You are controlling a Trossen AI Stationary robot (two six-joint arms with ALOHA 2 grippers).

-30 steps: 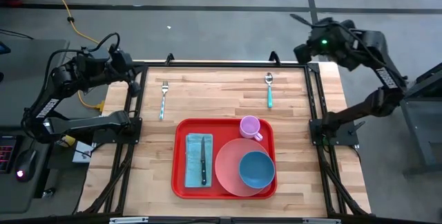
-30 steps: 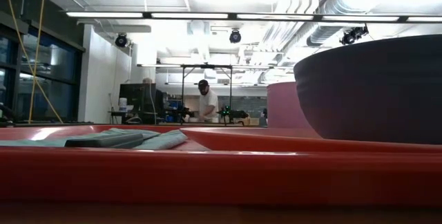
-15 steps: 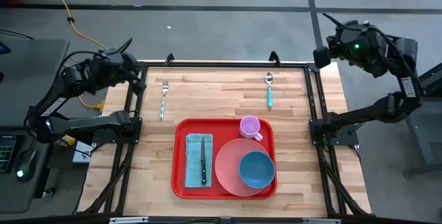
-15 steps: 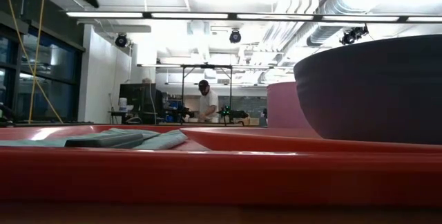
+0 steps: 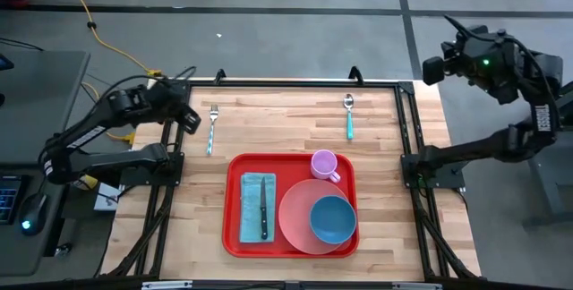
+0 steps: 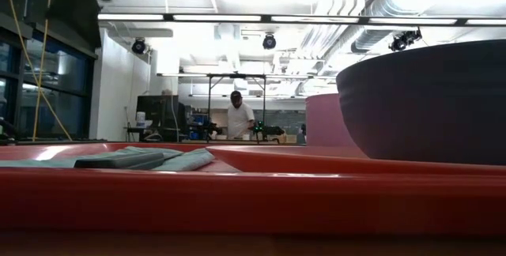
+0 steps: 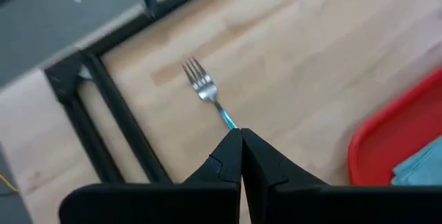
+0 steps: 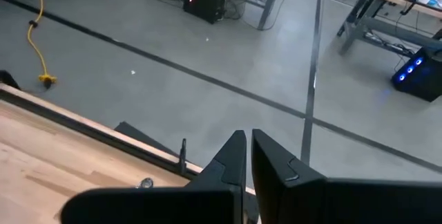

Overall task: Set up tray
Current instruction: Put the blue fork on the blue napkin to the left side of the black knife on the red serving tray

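Since a second ago my left arm has swung in from the desk's left edge toward the fork, while my right arm has pulled farther out past the far right corner. Now my left gripper sits over the left frame rail, just beside the fork, and its fingers are pressed together with nothing between them; in the left wrist view the fork lies on the wood right ahead of the fingertips, tines pointing away. My right gripper hangs off the desk beyond its far right corner, clenched shut and empty, and its wrist camera looks mostly at the grey floor. On the wooden desk the red tray lies toward the near edge, about centred left to right. Inside it, on the left, a light blue napkin carries a dark-handled knife; on the right a round pink plate holds a blue bowl, and a pink cup stands at the tray's far right corner, touching the plate's edge. A spoon with a teal handle lies on the bare wood at the far side, well apart from the tray. From the low camera I see the tray's rim filling the foreground, and a person standing far back in the room.
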